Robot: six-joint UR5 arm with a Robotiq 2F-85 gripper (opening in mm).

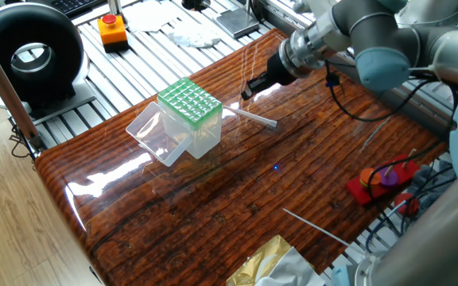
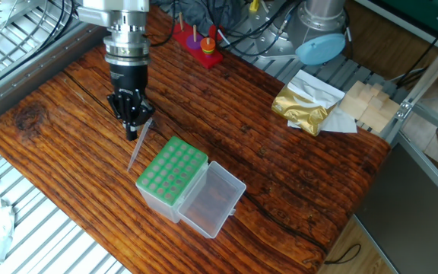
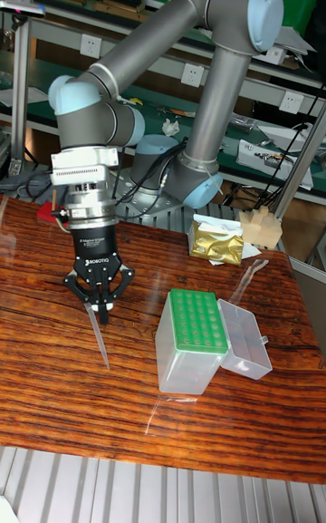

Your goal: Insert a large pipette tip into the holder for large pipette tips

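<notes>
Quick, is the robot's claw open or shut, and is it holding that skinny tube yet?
Gripper: fingers close together above the large pipette tip, which lies on the table; it is fully shut and not gripping the tip.

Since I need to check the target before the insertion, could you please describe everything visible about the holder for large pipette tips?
The holder for large pipette tips is a small clear plastic box with a green grid top of many holes. No tips stand in the holes that show. Its clear hinged lid is swung open and hangs from the box's top edge, above the wooden table. The box stands upright. The large pipette tip lies flat on the table next to it. The pincer is above that tip's middle, clear of the box.
</notes>
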